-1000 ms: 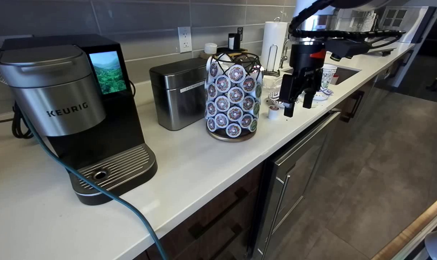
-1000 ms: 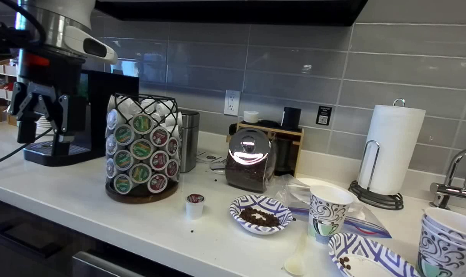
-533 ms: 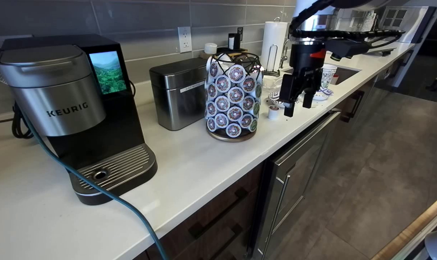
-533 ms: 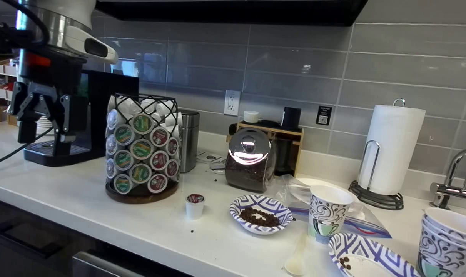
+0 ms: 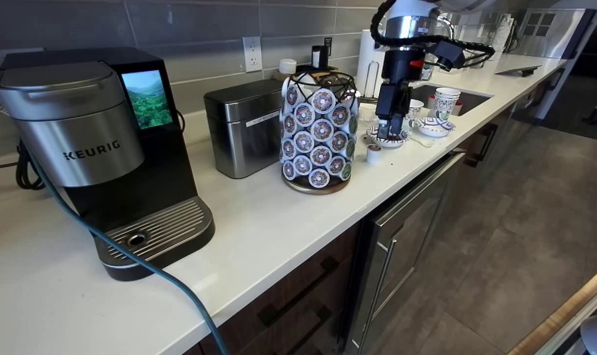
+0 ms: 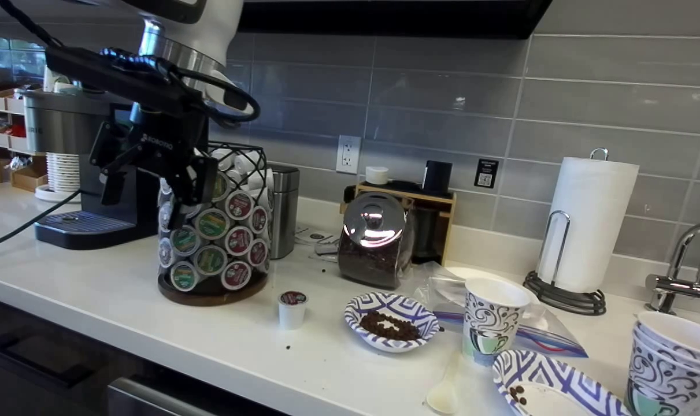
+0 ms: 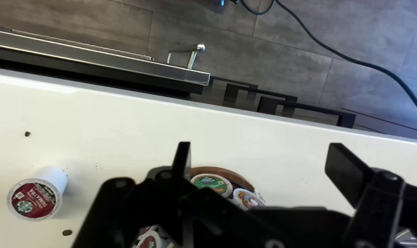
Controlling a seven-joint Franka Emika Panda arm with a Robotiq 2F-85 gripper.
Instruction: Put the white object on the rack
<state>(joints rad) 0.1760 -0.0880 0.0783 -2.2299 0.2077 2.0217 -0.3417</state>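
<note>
The white object is a small white coffee pod with a dark red lid. It stands upright on the counter beside the rack in both exterior views [image 5: 373, 155] [image 6: 292, 313], and at the lower left of the wrist view [image 7: 41, 196]. The rack [image 5: 320, 133] is a dark wire carousel full of pods on a round wooden base; it also shows in an exterior view [image 6: 239, 240], and partly behind the fingers in the wrist view [image 7: 211, 182]. My gripper [image 5: 389, 130] is open and empty, above the counter. In an exterior view, the gripper [image 6: 147, 199] covers the rack's upper left.
A Keurig coffee maker [image 5: 81, 128] and a silver metal box [image 5: 246, 130] stand near the rack. A patterned bowl of beans [image 6: 391, 323], a paper cup [image 6: 491, 318] and a spoon [image 6: 444, 393] lie beyond the pod. The counter's front edge [image 7: 229, 110] runs close by.
My gripper has moved toward the rack and turned; in an exterior view it shifts right and now overlaps the rack. The pod and rack have not moved. The gripper stays open.
</note>
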